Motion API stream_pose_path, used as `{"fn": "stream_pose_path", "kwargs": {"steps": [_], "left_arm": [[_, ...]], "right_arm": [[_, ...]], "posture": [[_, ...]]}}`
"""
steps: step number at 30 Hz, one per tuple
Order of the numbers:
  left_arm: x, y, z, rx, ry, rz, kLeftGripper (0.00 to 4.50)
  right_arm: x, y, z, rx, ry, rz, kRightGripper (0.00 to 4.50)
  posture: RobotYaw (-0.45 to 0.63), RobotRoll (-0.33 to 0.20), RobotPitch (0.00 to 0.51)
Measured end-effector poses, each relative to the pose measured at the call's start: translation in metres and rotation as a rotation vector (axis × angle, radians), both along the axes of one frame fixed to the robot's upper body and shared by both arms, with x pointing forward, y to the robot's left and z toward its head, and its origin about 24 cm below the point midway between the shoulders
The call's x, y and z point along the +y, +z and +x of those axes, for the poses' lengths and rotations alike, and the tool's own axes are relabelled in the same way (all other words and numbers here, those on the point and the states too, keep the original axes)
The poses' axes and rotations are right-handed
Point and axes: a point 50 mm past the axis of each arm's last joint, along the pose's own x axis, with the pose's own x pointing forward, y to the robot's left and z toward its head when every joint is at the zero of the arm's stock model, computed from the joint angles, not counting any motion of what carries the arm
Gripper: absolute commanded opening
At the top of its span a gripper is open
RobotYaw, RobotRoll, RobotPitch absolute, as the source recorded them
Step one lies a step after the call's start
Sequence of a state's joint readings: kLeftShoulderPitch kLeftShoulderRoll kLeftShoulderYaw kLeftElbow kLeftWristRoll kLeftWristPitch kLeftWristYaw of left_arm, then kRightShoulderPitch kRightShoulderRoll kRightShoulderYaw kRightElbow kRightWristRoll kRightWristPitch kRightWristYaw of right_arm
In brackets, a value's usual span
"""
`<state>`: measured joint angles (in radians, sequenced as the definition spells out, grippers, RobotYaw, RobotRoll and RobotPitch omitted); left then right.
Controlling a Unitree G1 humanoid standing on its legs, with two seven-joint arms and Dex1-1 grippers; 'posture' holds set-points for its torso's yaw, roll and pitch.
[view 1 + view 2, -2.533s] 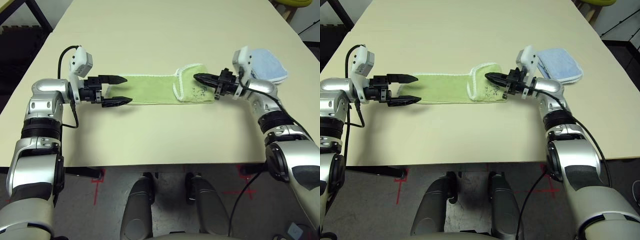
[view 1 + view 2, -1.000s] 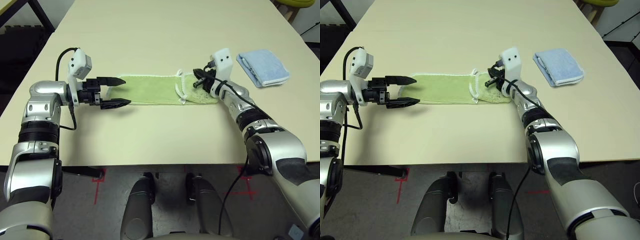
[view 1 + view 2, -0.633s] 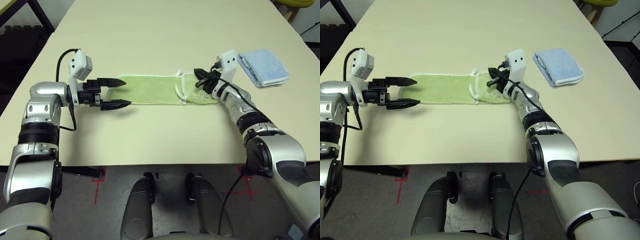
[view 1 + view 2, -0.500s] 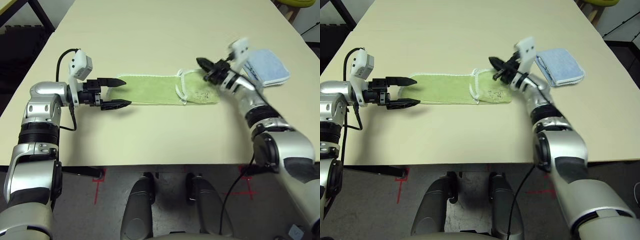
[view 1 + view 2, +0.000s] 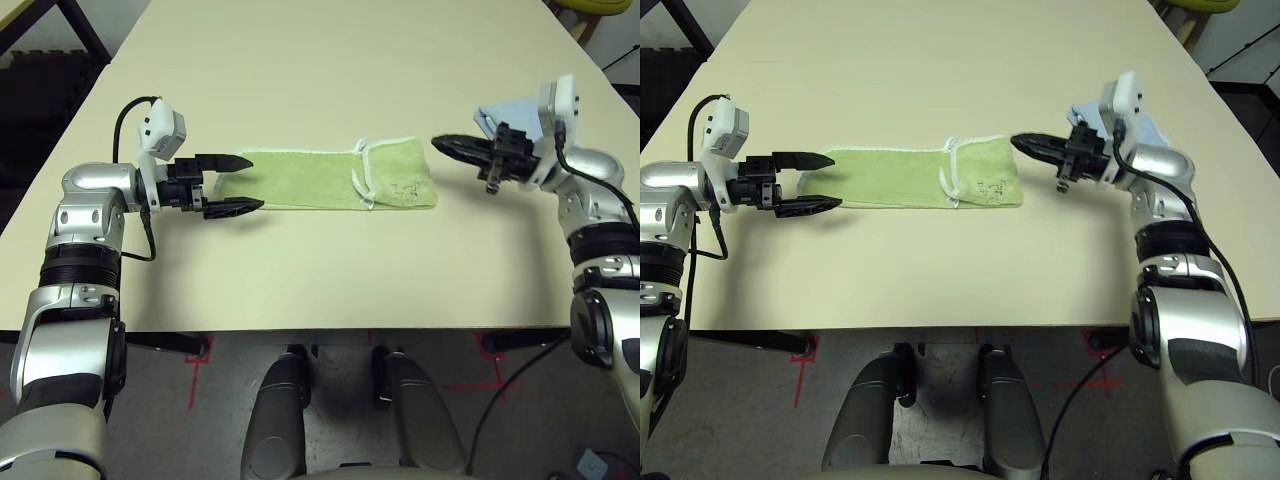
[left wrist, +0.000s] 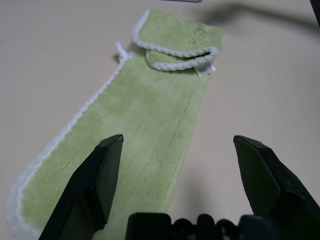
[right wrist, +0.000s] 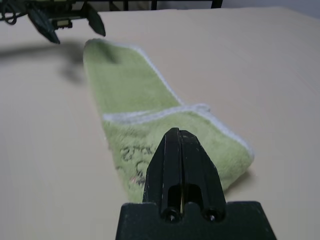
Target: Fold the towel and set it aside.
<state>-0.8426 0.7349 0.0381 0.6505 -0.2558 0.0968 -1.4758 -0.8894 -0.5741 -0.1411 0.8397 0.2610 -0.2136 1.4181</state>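
Between the hands, towel (image 5: 330, 180), left hand (image 5: 243, 184) at its end, right hand (image 5: 442, 147) just off

Lighting is looking bright and even, probably coming from overhead. Soft shadows are sitting under both arms on the table (image 5: 320, 60), with no glare showing.

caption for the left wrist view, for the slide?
Open left gripper poised over one end of the green towel, far end folded over.

A beige table (image 5: 330, 60) bears the towel (image 5: 320, 180) and a blue cloth (image 5: 512, 115).
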Motion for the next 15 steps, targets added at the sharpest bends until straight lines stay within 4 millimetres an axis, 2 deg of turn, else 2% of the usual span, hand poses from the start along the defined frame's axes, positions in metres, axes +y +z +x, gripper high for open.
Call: {"fn": "stream_pose_path", "kwargs": {"steps": [1, 4, 8, 12, 14, 15], "left_arm": [[0.0, 0.0, 0.0, 0.0, 0.0, 0.0, 4.5], [0.0, 0.0, 0.0, 0.0, 0.0, 0.0, 4.5], [0.0, 0.0, 0.0, -0.001, 0.004, -0.001, 4.5], [0.003, 0.003, 0.002, 0.023, 0.055, -0.023, 4.5], [0.009, 0.011, 0.002, 0.021, 0.103, -0.052, 4.5], [0.014, 0.022, 0.003, 0.01, 0.146, -0.065, 4.5]], "right_arm": [[-0.002, 0.0, -0.002, -0.001, 0.004, -0.03, 0.03], [-0.006, -0.003, -0.005, 0.003, 0.002, -0.096, 0.71], [-0.006, -0.015, -0.008, 0.009, 0.006, -0.165, 2.1], [-0.005, -0.017, -0.008, 0.018, 0.017, -0.183, 3.51], [-0.004, -0.018, -0.008, 0.022, 0.019, -0.189, 4.09], [-0.005, -0.019, -0.008, 0.024, 0.019, -0.193, 4.46]], "posture": [[-0.01, 0.0, 0.206], [0.0, 0.0, 0.207], [0.0, 0.0, 0.21], [0.0, 0.0, 0.211], [0.0, 0.0, 0.211], [0.01, 0.0, 0.212]]}}
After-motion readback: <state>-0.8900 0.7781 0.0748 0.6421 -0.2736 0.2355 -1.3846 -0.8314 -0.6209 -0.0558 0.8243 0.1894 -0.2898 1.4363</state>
